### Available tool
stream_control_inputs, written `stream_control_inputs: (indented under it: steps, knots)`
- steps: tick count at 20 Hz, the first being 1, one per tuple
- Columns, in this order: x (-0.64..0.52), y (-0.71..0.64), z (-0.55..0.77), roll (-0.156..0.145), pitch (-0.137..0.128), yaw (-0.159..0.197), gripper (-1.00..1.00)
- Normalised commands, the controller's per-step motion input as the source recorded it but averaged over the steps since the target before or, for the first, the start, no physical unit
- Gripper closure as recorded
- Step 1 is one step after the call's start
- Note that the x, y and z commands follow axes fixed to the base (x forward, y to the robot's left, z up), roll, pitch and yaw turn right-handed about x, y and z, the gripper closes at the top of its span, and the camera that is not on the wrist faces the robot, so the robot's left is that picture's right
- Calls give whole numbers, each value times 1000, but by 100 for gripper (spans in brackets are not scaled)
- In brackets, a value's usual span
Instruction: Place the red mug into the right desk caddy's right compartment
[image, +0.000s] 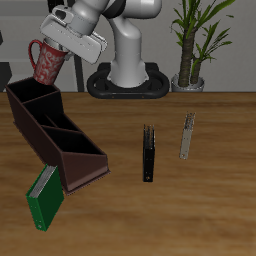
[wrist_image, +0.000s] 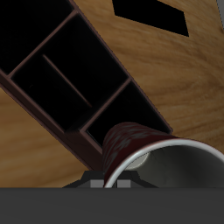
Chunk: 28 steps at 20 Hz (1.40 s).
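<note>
Exterior view, left to right. Lower left of frame: green book (image: 43, 195) on the table (image: 200, 210), leaning against the low slanted end of the right desk caddy (image: 55, 135). The caddy runs diagonally up toward the left edge of the frame; its right compartment (image: 28, 101) is the squarish cell at the upper-left end. Upper left: red mug (image: 46, 61) held tilted in the air just above that end, jaws of the gripper (image: 72, 42) clamped on its rim. Centre: a thin dark book (image: 149, 153) upright on the table. Right of it, a pale narrow book (image: 187, 136). Upper right: potted plant (image: 192, 40).

Wrist view: mug (wrist_image: 131, 147) close to the lens, caddy cells (wrist_image: 70, 79) open beneath.
</note>
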Motion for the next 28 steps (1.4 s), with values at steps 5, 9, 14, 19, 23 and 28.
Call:
stream_control_inputs:
  steps: [5, 9, 14, 19, 23, 28]
  knots:
    - [-36, -255, -35, -38, -1, 6, 100]
    - [44, -263, 43, -6, -9, 2, 100]
    - [82, 57, 57, 23, -22, 5, 100]
    - [12, 184, -23, 38, -6, 28, 100]
    - [21, 47, -106, 16, 2, 6, 100]
    - [15, -119, -129, -24, 21, -30, 100]
